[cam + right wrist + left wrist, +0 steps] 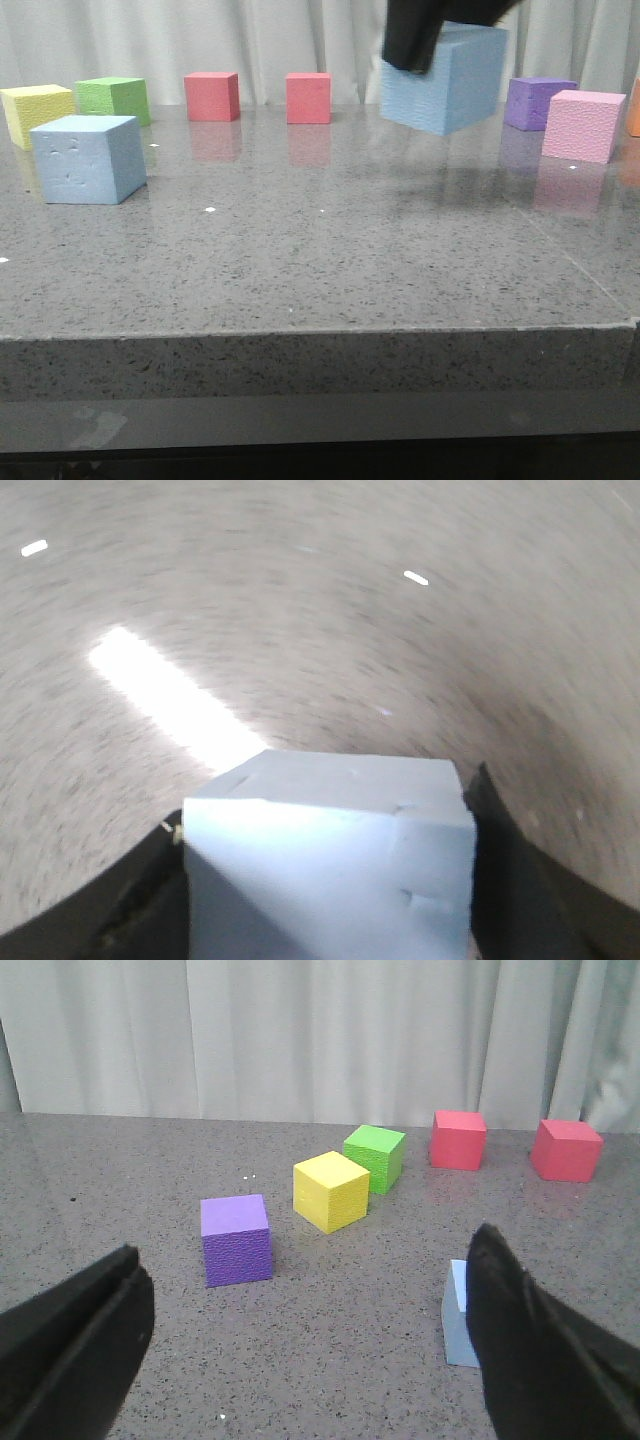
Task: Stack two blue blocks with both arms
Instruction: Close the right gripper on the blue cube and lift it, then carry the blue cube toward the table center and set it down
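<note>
One blue block (88, 158) sits on the grey table at the far left. My right gripper (428, 48) is shut on the second blue block (447, 82) and holds it tilted, above the table at the back right. In the right wrist view this block (330, 870) fills the space between the dark fingers (505, 880). My left gripper (305, 1250) is open wide and empty above the table. It does not show in the front view. A blue block (457, 1310) stands by its right finger (520, 1340), partly hidden behind it.
A yellow cube (36, 110), a green cube (112, 98) and two red cubes (211, 96) (308, 97) line the table's back. A purple cube (537, 102) and a pink cube (583, 125) stand at the back right. The left wrist view shows a purple cube (236, 1240).
</note>
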